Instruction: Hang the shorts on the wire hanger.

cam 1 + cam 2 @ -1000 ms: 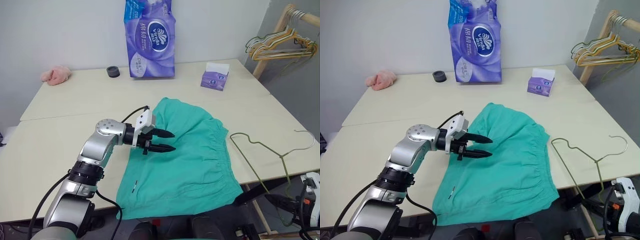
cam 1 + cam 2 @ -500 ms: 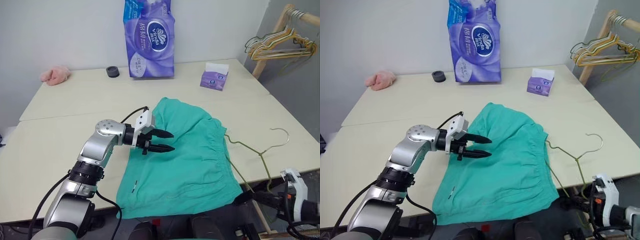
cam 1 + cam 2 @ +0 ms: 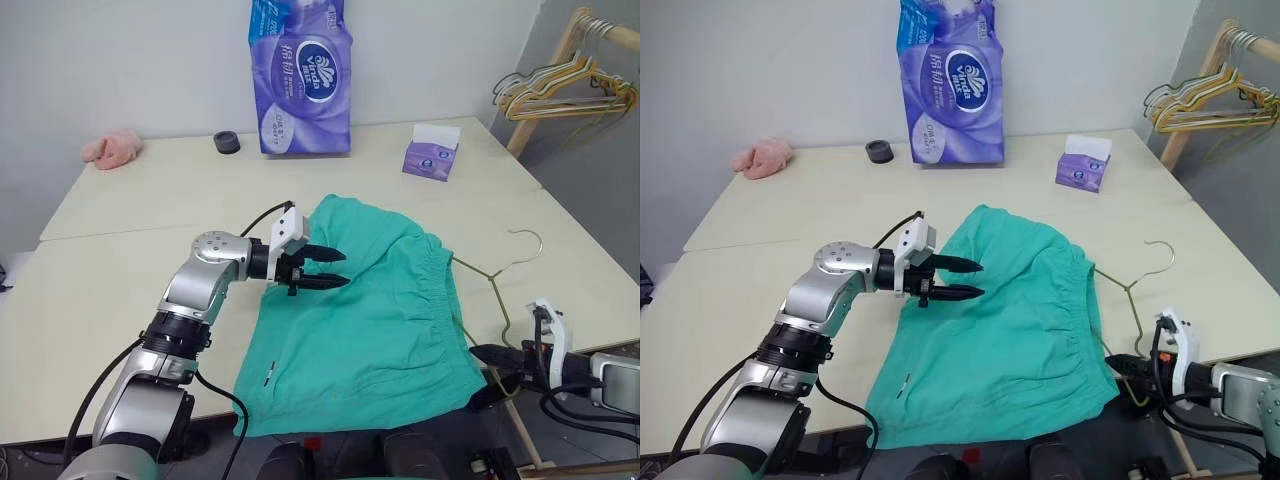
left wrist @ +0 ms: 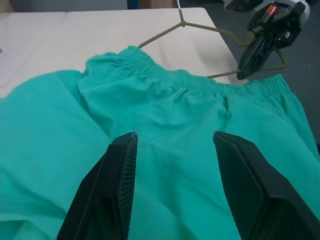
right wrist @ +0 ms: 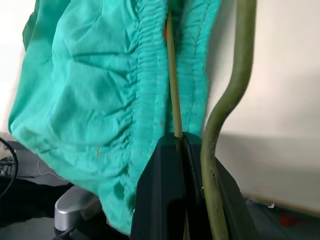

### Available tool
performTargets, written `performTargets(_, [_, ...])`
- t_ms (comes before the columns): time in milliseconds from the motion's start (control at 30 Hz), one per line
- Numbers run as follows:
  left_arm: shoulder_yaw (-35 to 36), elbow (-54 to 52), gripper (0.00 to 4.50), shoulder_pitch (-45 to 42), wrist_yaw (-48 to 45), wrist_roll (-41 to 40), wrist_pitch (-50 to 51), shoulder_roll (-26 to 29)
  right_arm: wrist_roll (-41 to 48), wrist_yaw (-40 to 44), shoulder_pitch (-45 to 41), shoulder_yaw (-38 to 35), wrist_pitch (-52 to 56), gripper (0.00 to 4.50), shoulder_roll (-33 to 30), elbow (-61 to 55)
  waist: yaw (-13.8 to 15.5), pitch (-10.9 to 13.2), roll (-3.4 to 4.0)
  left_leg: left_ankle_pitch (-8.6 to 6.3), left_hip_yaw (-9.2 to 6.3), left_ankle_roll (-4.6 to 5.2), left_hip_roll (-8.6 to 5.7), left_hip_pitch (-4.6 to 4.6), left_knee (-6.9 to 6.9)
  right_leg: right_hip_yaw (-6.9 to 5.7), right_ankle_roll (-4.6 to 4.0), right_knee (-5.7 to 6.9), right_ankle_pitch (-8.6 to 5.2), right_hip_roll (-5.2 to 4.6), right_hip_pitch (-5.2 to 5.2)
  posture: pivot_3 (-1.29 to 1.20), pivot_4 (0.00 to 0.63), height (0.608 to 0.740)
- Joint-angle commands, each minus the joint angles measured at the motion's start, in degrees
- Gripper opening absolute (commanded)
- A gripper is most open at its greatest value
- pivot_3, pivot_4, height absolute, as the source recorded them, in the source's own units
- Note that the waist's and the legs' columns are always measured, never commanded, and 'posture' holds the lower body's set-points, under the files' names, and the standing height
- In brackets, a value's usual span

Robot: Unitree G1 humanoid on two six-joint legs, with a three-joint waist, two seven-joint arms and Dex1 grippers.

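tissue pack (image 3: 300, 75), tissue box (image 3: 430, 160), pink cloth (image 3: 111, 149)

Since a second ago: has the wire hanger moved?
Yes. The wire hanger, held by the right pincer, slid left toward the shorts waistband.

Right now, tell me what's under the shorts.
The shorts lie on the table, their hem overhanging its near edge. The hanger touches their waistband; whether wire runs beneath is hidden.

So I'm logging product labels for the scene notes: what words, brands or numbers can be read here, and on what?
Purple tissue pack: an oval logo and a column of characters, too blurred to read.
Small purple tissue box: print too small to read.
Shorts, wire hanger and grippers: no text visible.
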Motion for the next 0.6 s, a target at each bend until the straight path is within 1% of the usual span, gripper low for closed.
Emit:
performTargets(33, [2.32,0.47,2.54,-2.15,1.17,-0.54,-1.14,0.0,-0.53,-0.15,-3.03,-0.93,-4.04,0.0,-2.65,-1.29,-0.03,0.0,0.0,0.0,0.0,0.0,0.0,0.0,0.0,0.01,0.01,0.0,0.01,0.0,-0.01,-0.2,0.09,0.74])
performTargets(200, [5.53,5.88,2.54,-6.74,4.2,-1.03,-2.06,-0.54,0.11,0.54,-7.99,0.78,-5.83,0.0,-8.0,-5.29,0.0,0.01,-0.01,0.0,-0.01,0.0,0.0,-0.01,0.01,-0.02,0.04,0.01,0.02,0.0,-0.02,-0.21,0.086,0.74])
performTargets(333, [8.29,11.89,2.54,-14.19,5.24,-1.93,-1.61,-1.12,-0.9,1.82,-12.16,6.63,-8.32,0.0,-11.29,-7.96,-0.04,0.03,-0.05,0.0,-0.02,0.0,0.01,-0.02,0.01,-0.05,0.1,0.0,0.0,0.02,-0.02,-0.22,0.081,0.74])
performTargets(400, [9.06,14.73,2.89,-18.45,3.77,-2.65,-0.21,-0.84,-2.19,2.68,-14.06,10.64,-10.27,0.0,-12.85,-8.62,-0.07,0.04,-0.07,0.0,-0.03,0.0,0.0,-0.07,0.01,-0.08,0.1,-0.03,0.01,0.02,-0.05,-0.22,0.077,0.74])
performTargets(467, [9.01,17.04,3.4,-22.54,0.59,-2.83,-0.06,0.06,-2.96,3.52,-16.96,14.49,-11.71,0.0,-13.4,-8.98,-0.24,0.05,-0.08,0.0,-0.03,0.0,-0.01,-0.14,0.0,-0.08,0.09,-0.04,0.03,0.01,-0.09,-0.22,0.074,0.74])
performTargets(600, [6.5,21.04,4.48,-26.52,-7.21,0.19,-5.13,2.23,-5.7,5.8,-21.49,21.41,-15.33,0.0,-15.0,-9.23,-0.48,0.04,-0.07,-0.01,-0.05,0.01,-0.02,-0.16,-0.06,-0.1,0.12,-0.09,0.02,-0.01,-0.13,-0.22,0.071,0.74])
